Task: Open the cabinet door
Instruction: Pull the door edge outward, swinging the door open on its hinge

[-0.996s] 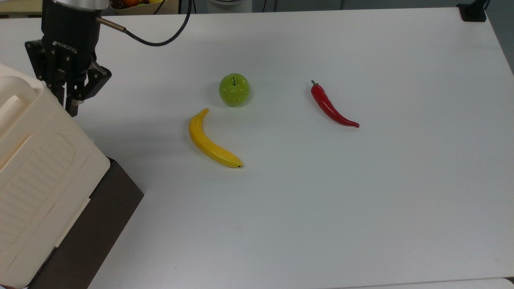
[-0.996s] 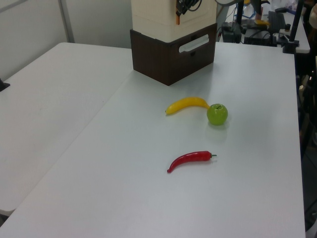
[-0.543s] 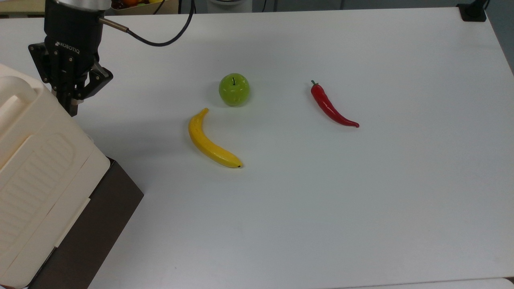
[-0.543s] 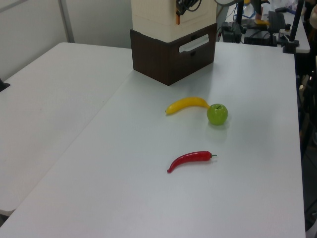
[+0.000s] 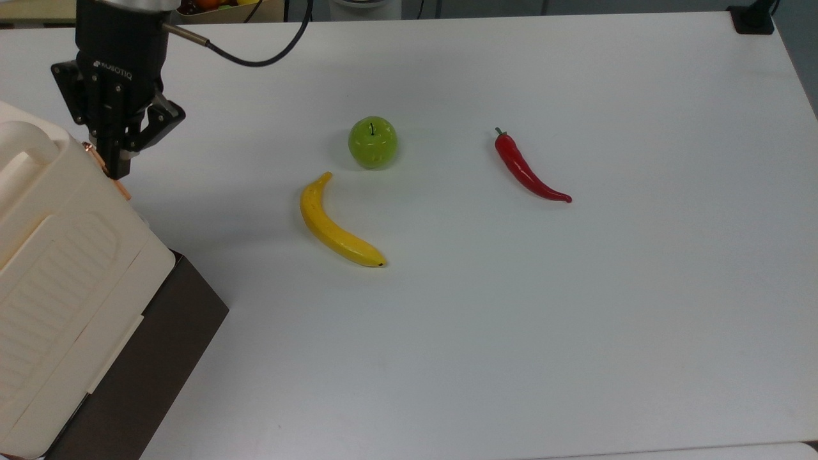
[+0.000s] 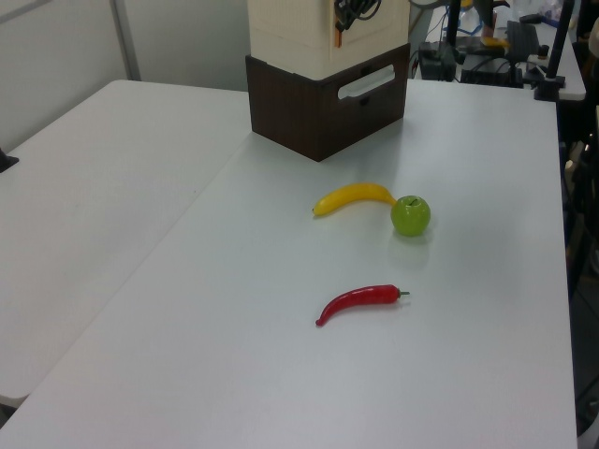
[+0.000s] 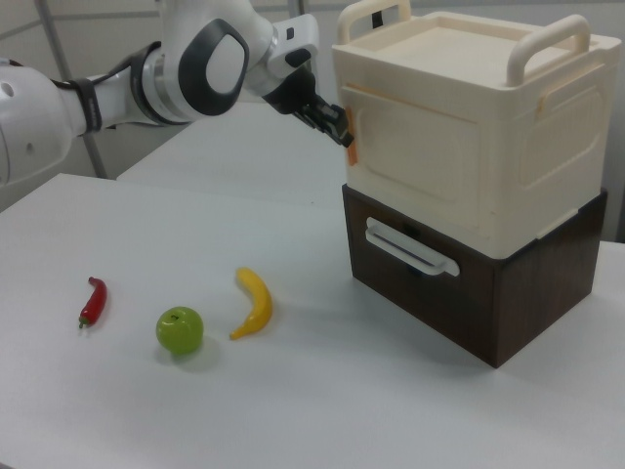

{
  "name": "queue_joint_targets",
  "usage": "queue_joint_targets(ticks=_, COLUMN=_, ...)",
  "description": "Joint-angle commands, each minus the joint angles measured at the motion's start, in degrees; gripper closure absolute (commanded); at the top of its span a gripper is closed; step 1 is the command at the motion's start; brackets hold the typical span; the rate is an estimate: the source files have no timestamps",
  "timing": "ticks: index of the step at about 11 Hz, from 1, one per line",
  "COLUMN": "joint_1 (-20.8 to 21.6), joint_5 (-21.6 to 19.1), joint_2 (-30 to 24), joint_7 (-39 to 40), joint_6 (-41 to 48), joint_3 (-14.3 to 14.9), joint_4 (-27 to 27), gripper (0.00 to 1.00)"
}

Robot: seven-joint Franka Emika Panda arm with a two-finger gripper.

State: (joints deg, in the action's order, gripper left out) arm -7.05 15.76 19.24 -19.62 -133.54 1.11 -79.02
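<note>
The cream cabinet [image 5: 57, 268] stands on a dark brown base at the top view's left. In the right view its door [image 7: 415, 161] is the front panel, nearly flush with the box [image 7: 459, 59]. A small orange handle [image 7: 353, 153] sits on the door's left edge, and shows as an orange strip [image 5: 123, 190] in the top view. My gripper [image 5: 118, 171] hangs at that edge with its fingers together on the handle. The right view shows the gripper [image 7: 344, 132] at the handle's middle. In the left view the gripper [image 6: 344, 17] is against the cabinet [image 6: 290, 28].
The dark brown base [image 5: 160, 345] carries a white drawer pull [image 7: 410, 249]. A yellow banana [image 5: 332, 227], a green apple [image 5: 372, 142] and a red chilli [image 5: 527, 169] lie on the white table [image 5: 575, 332], to the top view's right of the cabinet.
My gripper has shifted a little toward the top view's right along the cabinet's edge. The orange handle now shows beside its fingers. The fruit has not moved.
</note>
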Motion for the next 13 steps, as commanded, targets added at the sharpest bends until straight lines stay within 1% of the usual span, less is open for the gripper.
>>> queue_joint_targets(ticks=1, joint_1=1.3, joint_5=0.2, joint_2=-1.9, joint_7=-1.2, joint_6=4.8, joint_3=0.4, joint_4=-0.9, gripper=0.91)
queue_joint_targets(ticks=2, joint_1=1.3, joint_5=0.2, joint_2=-2.0, joint_7=-1.3, joint_6=5.6, joint_3=0.4, joint_4=-0.9, gripper=0.9)
queue_joint_targets(ticks=3, joint_1=1.2, joint_5=0.1, joint_2=-2.2, joint_7=-1.2, joint_6=7.0, joint_3=0.3, joint_4=-0.9, gripper=0.78)
queue_joint_targets(ticks=4, joint_1=1.2, joint_5=-0.5, joint_2=-2.4, joint_7=-1.1, joint_6=8.6, joint_3=0.3, joint_4=-0.9, gripper=0.59)
queue_joint_targets(ticks=5, joint_1=1.2, joint_5=-1.9, joint_2=-2.9, joint_7=-1.1, joint_6=10.5, joint_3=0.3, joint_4=-0.9, gripper=0.31)
queue_joint_targets(ticks=6, joint_1=1.3, joint_5=-3.3, joint_2=-3.4, joint_7=-1.1, joint_6=12.1, joint_3=0.3, joint_4=-0.9, gripper=0.11)
queue_joint_targets(ticks=7, joint_1=1.4, joint_5=-4.4, joint_2=-4.3, joint_7=-1.1, joint_6=13.9, joint_3=0.3, joint_4=-0.8, gripper=0.0)
queue_joint_targets(ticks=9, joint_1=1.7, joint_5=-5.0, joint_2=-6.1, joint_7=-1.0, joint_6=17.2, joint_3=0.3, joint_4=-0.4, gripper=0.0)
queue_joint_targets(ticks=11, joint_1=1.7, joint_5=-5.0, joint_2=-7.4, joint_7=-1.2, joint_6=18.2, joint_3=0.4, joint_4=0.1, gripper=0.0)
queue_joint_targets(ticks=13, joint_1=1.7, joint_5=-4.9, joint_2=-7.4, joint_7=-1.3, joint_6=17.7, joint_3=0.4, joint_4=3.1, gripper=0.0)
